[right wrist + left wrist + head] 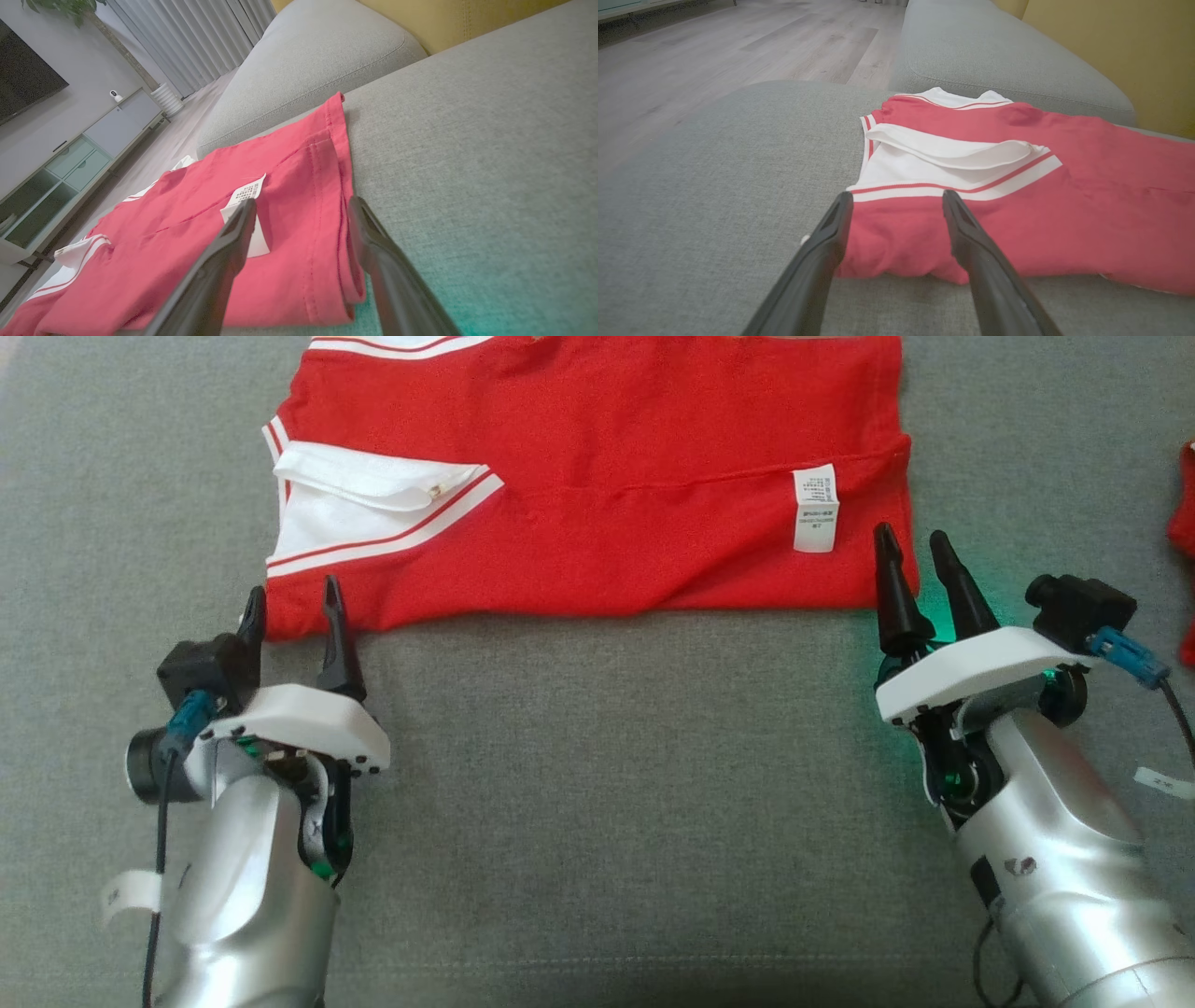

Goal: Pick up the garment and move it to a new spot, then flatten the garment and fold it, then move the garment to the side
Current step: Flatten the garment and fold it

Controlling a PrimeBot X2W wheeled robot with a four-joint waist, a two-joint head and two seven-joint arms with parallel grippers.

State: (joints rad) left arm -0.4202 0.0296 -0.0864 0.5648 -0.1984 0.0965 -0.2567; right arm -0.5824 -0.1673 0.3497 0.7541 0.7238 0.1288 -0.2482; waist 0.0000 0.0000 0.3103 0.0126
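While both claws are standing spread and gripping nothing, the red garment point(607, 457) is lying folded on the grey sofa cushion point(597, 803), its near edge running from one claw to the other. Starting at the left, the left claw point(292, 588) is pointing at the garment's near left corner, with the red fold sitting just ahead of and between its fingers. A little further ahead of it, the white sleeve point(373, 481) with its red stripes is lying folded over.

Over at the right, the right claw point(909, 534) is straddling the garment's hemmed side edge, one finger over the cloth and the other over bare cushion. Just ahead of its left finger a white care label point(815, 509) is showing. Its print is too small to read, and no brand is showing anywhere.

Judging by the soft creases, the cloth is looking light, limp and unbreakable, and is likely to sag and unfold if lifted at one point. Pinching through all layers at the two near corners together is seeming the safest hold. Well to the right of the right claw, another red piece point(1184, 523) is peeking in.
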